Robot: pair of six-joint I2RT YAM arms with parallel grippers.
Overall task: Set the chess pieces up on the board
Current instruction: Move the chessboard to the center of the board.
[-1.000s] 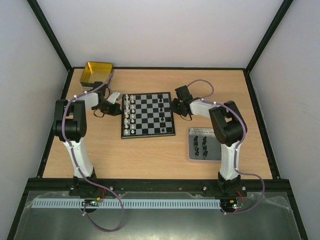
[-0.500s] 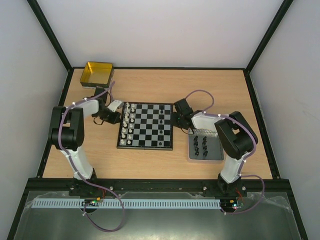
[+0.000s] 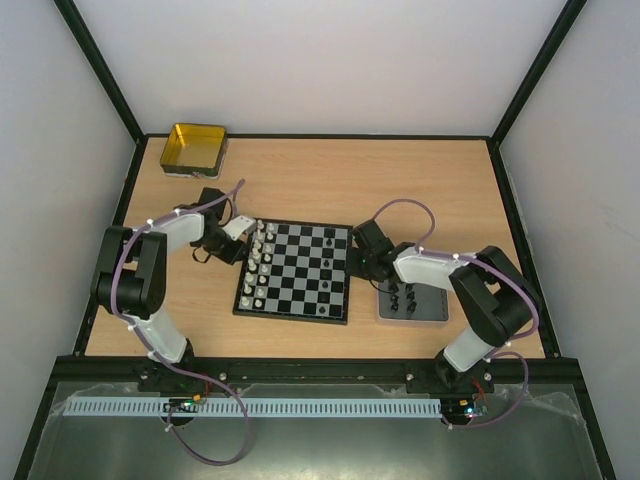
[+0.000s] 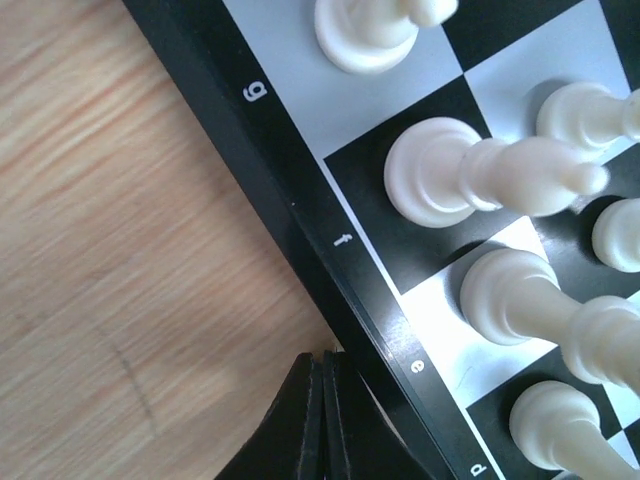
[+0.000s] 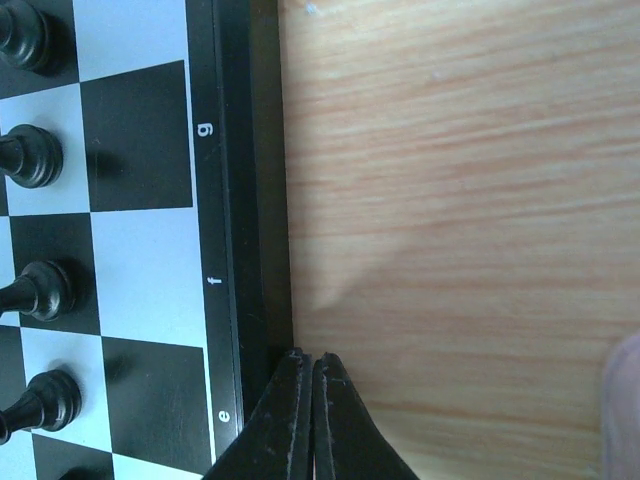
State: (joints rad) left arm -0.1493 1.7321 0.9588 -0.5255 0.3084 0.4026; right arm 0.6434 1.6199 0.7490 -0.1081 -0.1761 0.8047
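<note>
Whitish plastic pieces (image 3: 258,265) are standing ranked on the checked square board (image 3: 290,313) while several glossy black ones (image 3: 403,297) are waiting on the dark grey tray (image 3: 437,312), left gripper (image 4: 322,358) and right gripper (image 5: 312,360) both pinched together.

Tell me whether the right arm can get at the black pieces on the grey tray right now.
Probably yes: the right hand, shut, sits at the board edge, and the tray with its black pieces lies uncovered just beside it.

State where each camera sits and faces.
Top: overhead, near side, looking down on table, board, both arms.
Left wrist: on left arm, facing down at board border, white pieces; shut left gripper shows.
Right wrist: on right arm, facing down at opposite border, black pieces; shut right gripper shows.
Shared: the board, in all three.
</note>
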